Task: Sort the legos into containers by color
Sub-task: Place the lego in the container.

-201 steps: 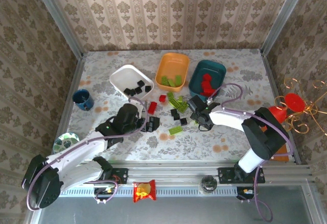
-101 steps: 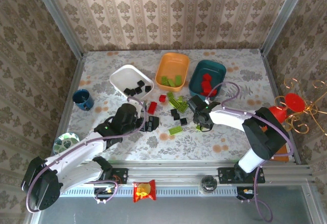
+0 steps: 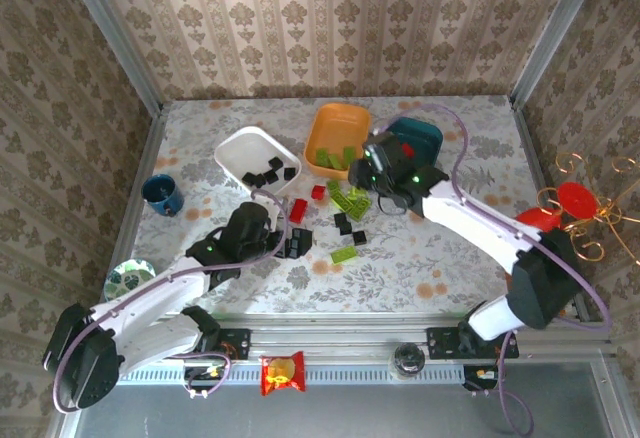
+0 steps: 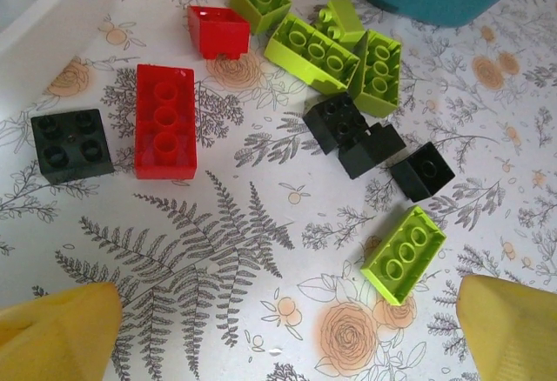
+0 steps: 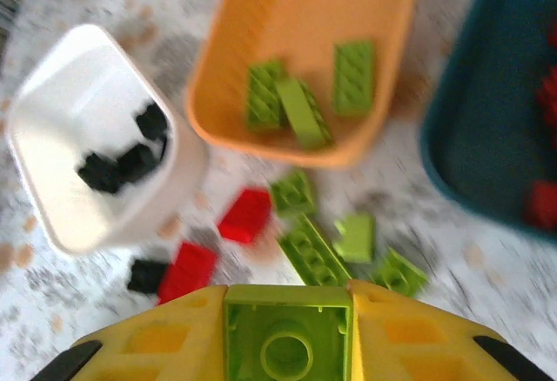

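Note:
My right gripper (image 5: pixel 287 311) is shut on a square lime green lego (image 5: pixel 287 337) and hangs above the loose pile, near the orange tray (image 3: pixel 335 118) holding green bricks (image 5: pixel 300 94). The teal tray (image 3: pixel 428 134) holds red bricks; the white tray (image 3: pixel 240 148) holds black bricks (image 3: pixel 270 170). My left gripper (image 4: pixel 283 337) is open above bare table, its fingers (image 4: pixel 57 333) wide apart. Ahead of it lie a long red brick (image 4: pixel 164 133), a red square (image 4: pixel 218 31), a black square (image 4: pixel 71 144), lime bricks (image 4: pixel 313 50), black bricks (image 4: pixel 365 142) and a long lime brick (image 4: pixel 403 253).
A dark blue cup (image 3: pixel 162 194) stands at the left, and a patterned bowl (image 3: pixel 128 278) sits by the near-left edge. The snack packet (image 3: pixel 282 373) lies on the front rail. Red items on a wire stand (image 3: pixel 575 203) crowd the right edge.
My right gripper has risen from the table beside the loose bricks and swung back-left toward the orange tray, carrying the green lego. The left arm has barely moved.

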Controlling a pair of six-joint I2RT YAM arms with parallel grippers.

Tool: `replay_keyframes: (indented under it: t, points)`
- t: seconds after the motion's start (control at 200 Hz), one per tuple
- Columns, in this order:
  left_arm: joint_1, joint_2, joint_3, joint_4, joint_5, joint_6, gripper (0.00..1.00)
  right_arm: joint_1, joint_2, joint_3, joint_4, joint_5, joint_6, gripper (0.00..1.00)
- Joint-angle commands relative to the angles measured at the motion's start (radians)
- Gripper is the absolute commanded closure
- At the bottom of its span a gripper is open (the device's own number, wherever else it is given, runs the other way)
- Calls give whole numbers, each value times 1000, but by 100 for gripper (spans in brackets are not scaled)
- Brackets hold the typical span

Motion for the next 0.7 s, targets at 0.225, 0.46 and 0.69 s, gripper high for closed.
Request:
replay_keyframes:
  t: [0.225, 0.46, 0.69]
  points:
    - [5, 30, 85, -152, -61, -10, 1, -67, 483, 481, -17, 90, -103, 66]
    - [6, -122, 181, -255, -267, 23, 0, -89, 664, 666, -97, 95, -101, 63]
    - [6, -191, 208, -288, -286, 65, 0, -99, 702, 744, -159, 69, -115, 32]
